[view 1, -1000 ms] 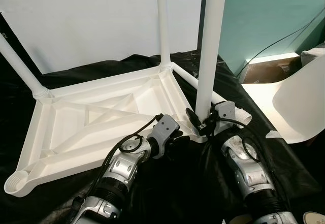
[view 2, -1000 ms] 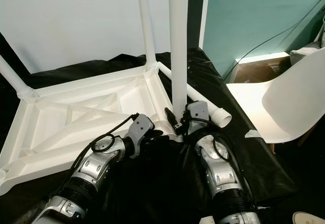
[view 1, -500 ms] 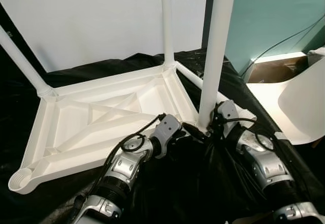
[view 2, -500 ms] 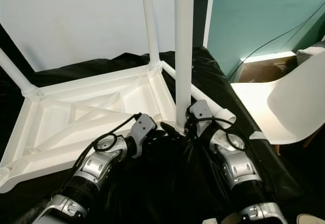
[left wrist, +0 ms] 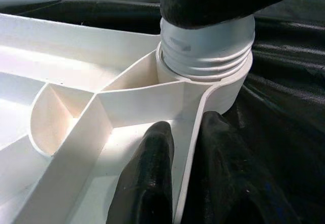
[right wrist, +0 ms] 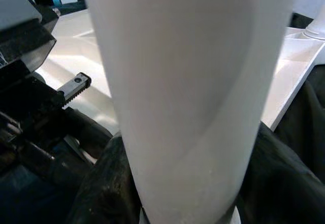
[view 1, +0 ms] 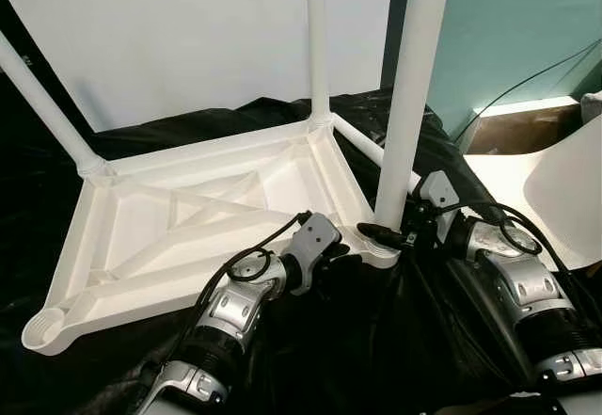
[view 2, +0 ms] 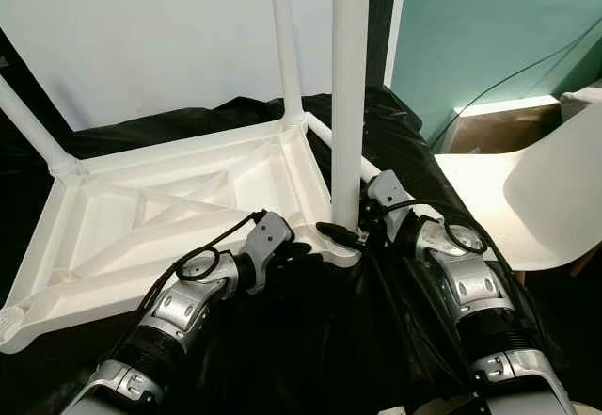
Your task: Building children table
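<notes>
Your head views are bright, sharp, evenly lit; black cloth point(view 1: 376, 340) swallows detail. Right wrist view: table leg point(right wrist: 188, 92) soft, out of focus, edges dim.

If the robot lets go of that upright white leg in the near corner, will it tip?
Probably not: the leg sits threaded in the tabletop's corner socket. Threads still show, so it may wobble.

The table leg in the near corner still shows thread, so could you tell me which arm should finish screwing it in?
Probably the right gripper: it grips the leg. The left gripper clamps the tabletop rim.
</notes>
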You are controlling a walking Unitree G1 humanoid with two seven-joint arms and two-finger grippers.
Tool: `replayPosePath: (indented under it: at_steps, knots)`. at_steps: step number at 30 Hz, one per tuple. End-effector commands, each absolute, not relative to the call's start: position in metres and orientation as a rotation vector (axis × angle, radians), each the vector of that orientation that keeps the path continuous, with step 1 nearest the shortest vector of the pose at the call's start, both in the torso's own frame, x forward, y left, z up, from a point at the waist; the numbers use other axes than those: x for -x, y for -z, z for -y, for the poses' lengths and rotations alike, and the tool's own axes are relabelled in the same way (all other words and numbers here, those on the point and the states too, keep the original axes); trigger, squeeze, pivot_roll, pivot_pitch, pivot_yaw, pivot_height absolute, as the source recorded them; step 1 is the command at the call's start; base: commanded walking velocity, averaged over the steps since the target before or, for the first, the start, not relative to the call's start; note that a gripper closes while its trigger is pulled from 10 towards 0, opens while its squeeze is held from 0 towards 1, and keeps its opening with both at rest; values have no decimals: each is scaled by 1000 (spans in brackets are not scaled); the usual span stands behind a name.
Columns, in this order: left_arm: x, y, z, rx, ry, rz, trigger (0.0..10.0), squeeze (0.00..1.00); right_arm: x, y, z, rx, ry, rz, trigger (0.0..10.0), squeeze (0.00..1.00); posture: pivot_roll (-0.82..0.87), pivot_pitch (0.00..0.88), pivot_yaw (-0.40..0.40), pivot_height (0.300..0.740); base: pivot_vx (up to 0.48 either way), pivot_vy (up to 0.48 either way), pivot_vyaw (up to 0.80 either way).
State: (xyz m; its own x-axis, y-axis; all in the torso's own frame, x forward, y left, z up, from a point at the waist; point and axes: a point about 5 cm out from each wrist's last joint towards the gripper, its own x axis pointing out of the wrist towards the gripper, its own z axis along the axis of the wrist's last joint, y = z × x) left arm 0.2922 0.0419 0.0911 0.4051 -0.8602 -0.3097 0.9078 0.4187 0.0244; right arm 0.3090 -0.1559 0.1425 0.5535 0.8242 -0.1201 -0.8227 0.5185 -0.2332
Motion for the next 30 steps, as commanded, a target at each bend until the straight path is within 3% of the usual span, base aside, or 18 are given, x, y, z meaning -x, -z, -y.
replayPosePath:
  at_steps: [1, 6, 14, 21, 22, 23, 24, 25, 30]
  knots:
    - [-275, -55, -44, -164, 1161, -453, 10000, 0, -300, -134, 133, 225, -1094, 8, 0, 0, 41, 0, 40, 740, 0, 0, 0]
    - [-275, -54, -44, -164, 1158, -453, 10000, 0, -293, -115, 119, 66, -752, 69, 0, 0, 49, 0, 36, 740, 0, 0, 0]
    - [-274, -54, -45, -165, 1159, -454, 10000, 0, -290, -113, 111, -10, -582, 104, 0, 0, 46, 0, 40, 740, 0, 0, 0]
    - [-275, -55, -44, -167, 1160, -450, 10000, 0, -292, -114, 107, -31, -551, 107, 0, 0, 49, 0, 36, 740, 0, 0, 0]
    - [-276, -55, -44, -167, 1159, -449, 10000, 0, -292, -113, 107, -32, -551, 99, 4588, 0, 50, 0, 35, 740, 0, 0, 0]
    - [-276, -55, -44, -167, 1159, -449, 10000, 0, -292, -113, 107, -32, -551, 99, 4588, 0, 50, 0, 35, 740, 0, 0, 0]
    - [-276, -55, -44, -166, 1158, -448, 10000, 0, -291, -113, 104, -26, -590, 84, 10000, 510, 51, 0, 33, 740, 0, 0, 0]
    - [-276, -55, -44, -166, 1157, -448, 10000, 0, -289, -112, 102, -25, -631, 69, 10000, 1000, 51, 0, 33, 740, 0, 0, 0]
    - [-276, -55, -44, -167, 1152, -448, 10000, 0, -290, -117, 102, 16, -739, 69, 10000, 1000, 51, 0, 32, 740, 0, 0, 0]
